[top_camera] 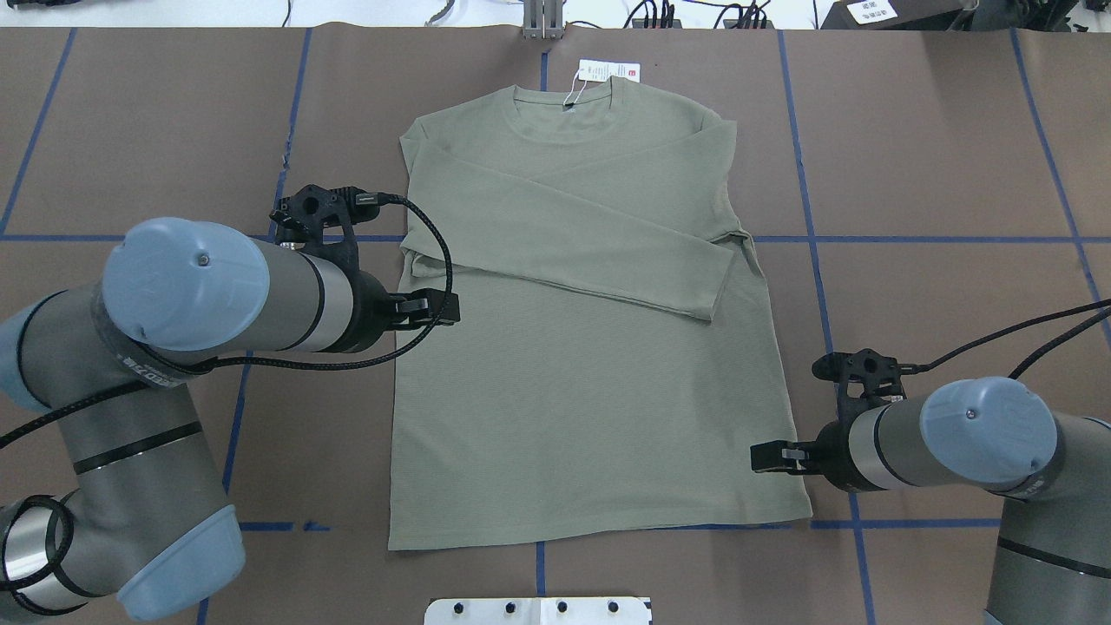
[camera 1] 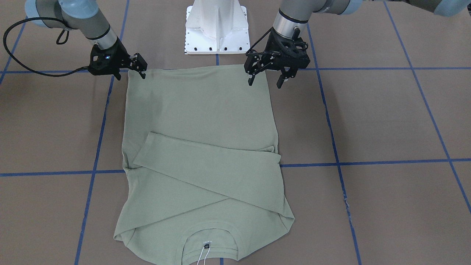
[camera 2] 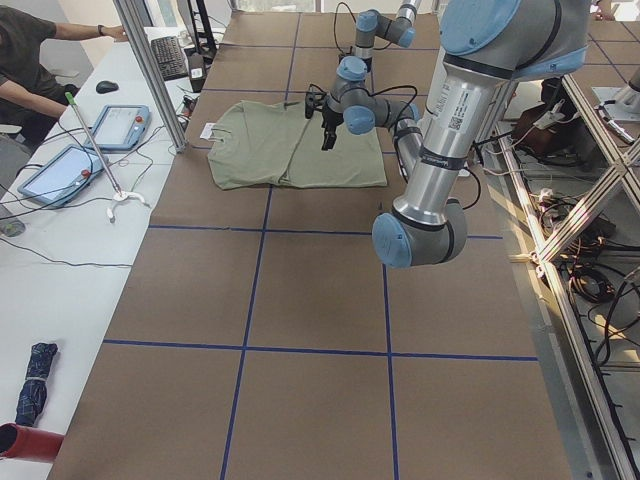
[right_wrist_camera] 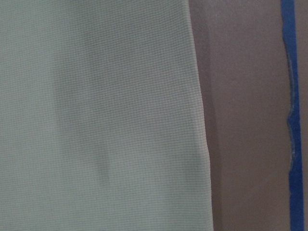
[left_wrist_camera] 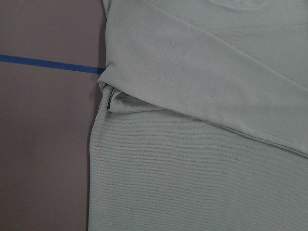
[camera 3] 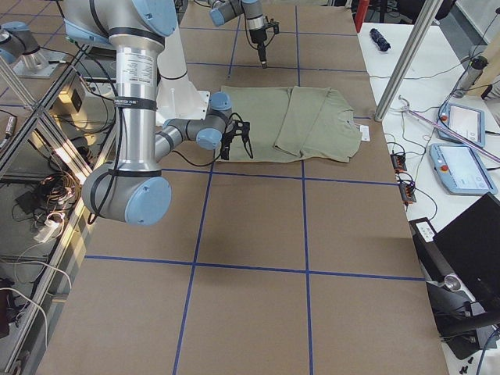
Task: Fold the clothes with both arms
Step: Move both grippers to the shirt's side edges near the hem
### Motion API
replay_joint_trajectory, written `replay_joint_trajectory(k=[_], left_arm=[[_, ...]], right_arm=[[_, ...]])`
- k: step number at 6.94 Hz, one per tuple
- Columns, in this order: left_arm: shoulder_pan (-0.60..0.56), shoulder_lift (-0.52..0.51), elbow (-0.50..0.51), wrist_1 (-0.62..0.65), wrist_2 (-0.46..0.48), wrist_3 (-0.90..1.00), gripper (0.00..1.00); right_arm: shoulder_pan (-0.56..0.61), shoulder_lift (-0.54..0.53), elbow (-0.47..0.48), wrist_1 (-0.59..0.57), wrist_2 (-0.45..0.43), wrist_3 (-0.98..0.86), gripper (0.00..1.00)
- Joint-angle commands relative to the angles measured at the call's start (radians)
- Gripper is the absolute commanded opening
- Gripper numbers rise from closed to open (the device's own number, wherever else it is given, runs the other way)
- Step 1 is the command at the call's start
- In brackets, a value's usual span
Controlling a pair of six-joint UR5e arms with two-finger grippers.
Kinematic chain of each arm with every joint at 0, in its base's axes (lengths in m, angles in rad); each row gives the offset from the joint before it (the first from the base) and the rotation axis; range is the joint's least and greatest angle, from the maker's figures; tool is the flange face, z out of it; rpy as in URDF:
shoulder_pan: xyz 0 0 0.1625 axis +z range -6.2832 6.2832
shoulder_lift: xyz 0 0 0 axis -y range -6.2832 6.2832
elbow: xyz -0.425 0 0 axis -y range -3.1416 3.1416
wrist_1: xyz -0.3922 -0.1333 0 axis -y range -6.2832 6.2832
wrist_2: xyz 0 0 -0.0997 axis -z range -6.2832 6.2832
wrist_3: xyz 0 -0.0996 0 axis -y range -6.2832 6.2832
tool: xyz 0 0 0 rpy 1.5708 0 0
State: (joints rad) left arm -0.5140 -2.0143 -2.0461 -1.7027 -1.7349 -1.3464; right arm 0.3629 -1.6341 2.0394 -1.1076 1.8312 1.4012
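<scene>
Where blue tape lines [camera 1: 368, 162] cross, brown table [camera 1: 386, 121], shirt [camera 1: 198, 110]

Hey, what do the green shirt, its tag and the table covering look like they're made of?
Shirt: soft matte knit, probably cotton or a blend; the wrist views show a fine grid texture. Hang tag: white, flat, likely paper or card. Table covering: matte brown, seemingly paper.

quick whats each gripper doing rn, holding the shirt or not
Left gripper: open, holding nothing, not gripping the shirt.
Right gripper: open, holding nothing.
</scene>
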Motion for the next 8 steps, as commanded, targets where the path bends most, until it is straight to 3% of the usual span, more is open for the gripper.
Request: replay_joint_trajectory(k=[1,2,4,5,6,8], left_arm=[[0.0,-0.001,-0.003,-0.002,0.0,0.0,1.0],[0.0,0.0,-0.003,-0.002,0.0,0.001,1.0],[0.0,-0.001,-0.003,-0.002,0.0,0.001,1.0],[0.0,-0.001,-0.003,-0.002,0.0,0.001,1.0],[0.0,0.0,-0.003,-0.002,0.0,0.001,1.0],[0.0,0.0,-0.002,-0.002,0.0,0.001,1.0]], right_arm=[[-0.016,-0.013,-0.016,0.003,0.011,0.007,0.98],[-0.031,-0.018,-0.022,0.003,0.01,0.007,0.91],[-0.044,-0.018,-0.021,0.003,0.013,0.007,0.88],[-0.047,-0.018,-0.021,0.003,0.014,0.007,0.8],[-0.047,-0.018,-0.019,0.003,0.02,0.005,0.65],[-0.048,-0.018,-0.019,0.005,0.022,0.005,0.2]])
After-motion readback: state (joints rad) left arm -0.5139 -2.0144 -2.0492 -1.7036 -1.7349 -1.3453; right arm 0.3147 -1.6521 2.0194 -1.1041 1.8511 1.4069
